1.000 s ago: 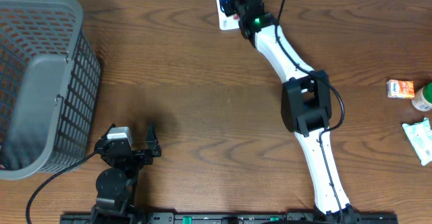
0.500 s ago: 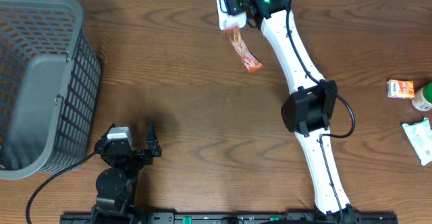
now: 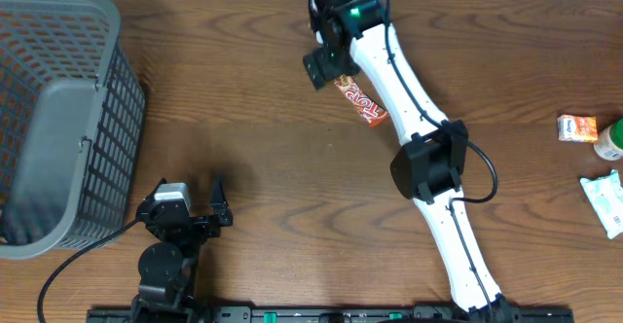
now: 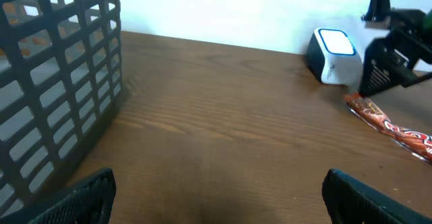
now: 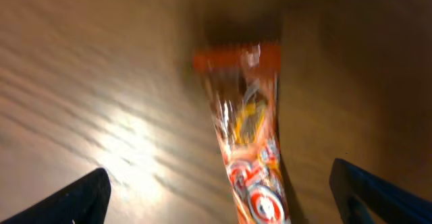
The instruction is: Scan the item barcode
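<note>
I see the long orange-and-red candy bar wrapper (image 3: 362, 102) lying flat on the brown wooden table (image 3: 273, 167), at the far side and near the middle, angled from upper left to lower right. The right gripper (image 3: 319, 67) hangs over the bar's upper end. Its claw is wide in my right wrist view, one finger at each lower corner, with the bar on the wood between them and touching neither. The small white barcode scanner with a blue-lit face (image 4: 333, 54) stands just beyond that end of the bar, near the wall. The left gripper (image 4: 219, 200) is raised at the near edge, claw wide and holding nothing. The tall grey plastic mesh basket (image 3: 58, 119) fills the left side. A small orange box (image 3: 577, 127) lies at the far right, well apart from the bar.
</note>
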Available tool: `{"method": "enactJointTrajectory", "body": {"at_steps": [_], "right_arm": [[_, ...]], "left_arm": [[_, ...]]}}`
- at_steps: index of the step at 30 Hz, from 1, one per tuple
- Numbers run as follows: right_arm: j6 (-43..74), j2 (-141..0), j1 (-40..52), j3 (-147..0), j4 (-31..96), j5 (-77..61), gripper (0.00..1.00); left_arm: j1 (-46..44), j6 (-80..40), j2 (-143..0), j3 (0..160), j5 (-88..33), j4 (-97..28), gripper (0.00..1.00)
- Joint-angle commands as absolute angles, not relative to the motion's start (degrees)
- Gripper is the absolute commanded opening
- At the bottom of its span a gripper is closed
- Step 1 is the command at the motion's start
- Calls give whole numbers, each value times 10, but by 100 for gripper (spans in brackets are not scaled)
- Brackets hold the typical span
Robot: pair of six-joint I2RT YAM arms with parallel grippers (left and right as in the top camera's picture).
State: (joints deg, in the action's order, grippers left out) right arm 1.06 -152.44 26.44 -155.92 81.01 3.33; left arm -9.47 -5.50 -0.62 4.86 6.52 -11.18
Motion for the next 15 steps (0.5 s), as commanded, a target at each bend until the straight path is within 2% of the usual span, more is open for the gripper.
{"method": "enactJointTrajectory", "body": {"at_steps": [1,6,8,9,10,12,13,14,15], "right_arm": [[2,-1527,257,-1516,829,90,99],[1,-1527,236,-1418,809,89,99],[2,-1527,231,-1382,793,88,89],[2,-1527,230,-1369,786,84,77],[2,-1527,229,-1355,782,82,50],[4,-1527,228,-1352,789,79,20],[4,-1526,228,-1353,792,78,8],[6,-1523,227,-1357,801,79,1],[14,-1520,226,-1362,811,82,1]], "left_arm": [[-92,-46,-2,39,66,-126,98],[-92,-46,-2,39,66,-126,98],[-92,-46,-2,39,66,-126,98],[-92,-46,-2,39,66,-126,98],[-92,-46,-2,39,66,-126,98],[-92,-46,-2,39,66,-126,98],[-92,-46,-2,39,66,-126,98],[-92,-46,-2,39,66,-126,98],[-92,-46,-2,39,66,-126,98]]}}
